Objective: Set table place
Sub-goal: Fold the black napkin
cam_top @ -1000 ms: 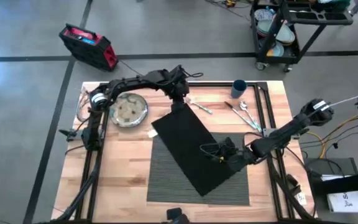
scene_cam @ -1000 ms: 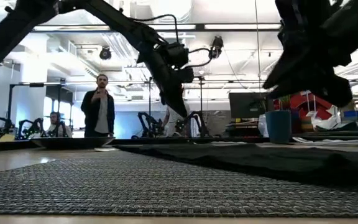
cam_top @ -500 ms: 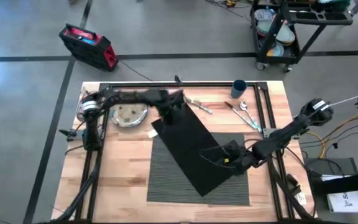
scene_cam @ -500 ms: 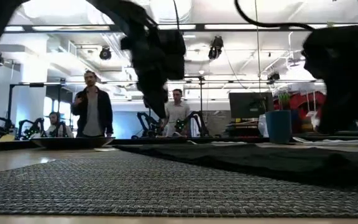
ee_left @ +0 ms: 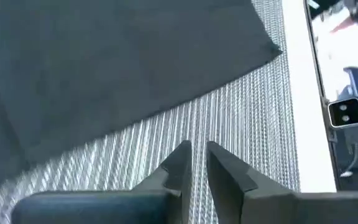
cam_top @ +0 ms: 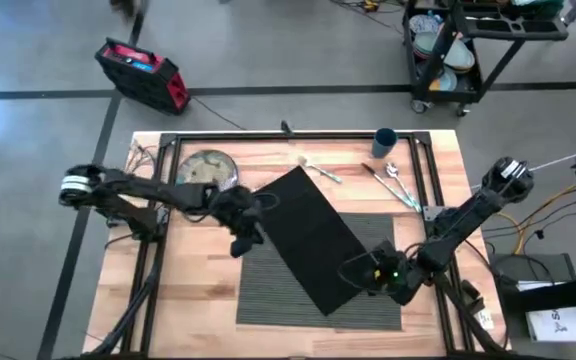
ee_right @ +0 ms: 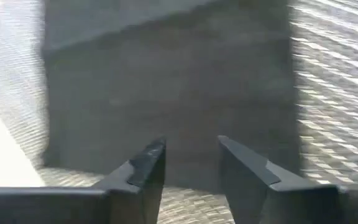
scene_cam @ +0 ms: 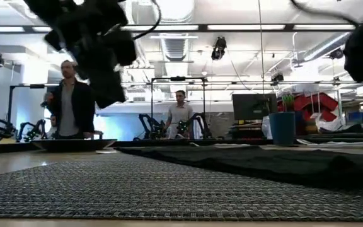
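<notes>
The left arm reaches in from the bench's left edge, stretched low across the wood, its gripper (cam_top: 243,232) just beside the left edge of the black napkin (cam_top: 313,238), over the placemat's (cam_top: 278,295) upper left corner. In its wrist view the fingers (ee_left: 179,163) stand nearly closed with a thin gap, holding nothing, over the ribbed mat. The right arm bends in from the right rail, its gripper (cam_top: 368,272) at the napkin's lower right corner. Its fingers (ee_right: 149,163) are parted a little, empty, above the dark cloth.

The napkin lies spread flat and skewed across the grey placemat, its upper corner out on the bare planks of the bench (cam_top: 198,290). The silvery plate (cam_top: 208,168) sits at the upper left, the blue cup (cam_top: 385,142) at the far edge, with a fork (cam_top: 320,170) and more cutlery (cam_top: 396,187) near it.

Beyond the bench are a red case (cam_top: 141,72) and a cart (cam_top: 468,40) on the floor; two people (scene_cam: 68,104) stand in the room behind.
</notes>
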You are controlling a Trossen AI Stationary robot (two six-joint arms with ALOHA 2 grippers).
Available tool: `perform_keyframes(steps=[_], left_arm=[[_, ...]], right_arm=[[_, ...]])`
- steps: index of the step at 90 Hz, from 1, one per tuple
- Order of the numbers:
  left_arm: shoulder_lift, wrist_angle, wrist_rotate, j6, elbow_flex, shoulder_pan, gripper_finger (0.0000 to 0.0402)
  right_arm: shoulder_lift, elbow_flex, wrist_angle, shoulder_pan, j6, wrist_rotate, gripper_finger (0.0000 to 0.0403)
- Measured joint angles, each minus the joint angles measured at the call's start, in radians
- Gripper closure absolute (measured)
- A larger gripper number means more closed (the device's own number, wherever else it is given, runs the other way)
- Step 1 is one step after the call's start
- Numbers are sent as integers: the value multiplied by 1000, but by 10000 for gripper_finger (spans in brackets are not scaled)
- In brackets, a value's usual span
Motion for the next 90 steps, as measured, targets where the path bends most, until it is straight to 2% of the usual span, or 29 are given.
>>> perform_keyframes(steps=[16,32,46,53,66,77,90], left_arm=[[-36,20,-3,-77,-87,-12,353],[-34,31,-3,-83,-108,-14,355],[-28,62,-3,-74,-103,-14,363],[-28,130,-4,-40,-99,-14,365],[-26,206,-131,0,-86,-13,366],[35,252,-117,14,-61,-31,369],[174,307,-111,55,30,-105,388]], right_arm=[[19,0,-41,0,78,-3,262],[19,0,-40,0,92,-4,277],[19,2,81,-1,27,4,295],[20,9,138,-1,-2,44,302],[26,36,148,-4,-18,155,313],[40,45,144,-11,-33,169,322],[44,45,54,-31,-14,169,333]])
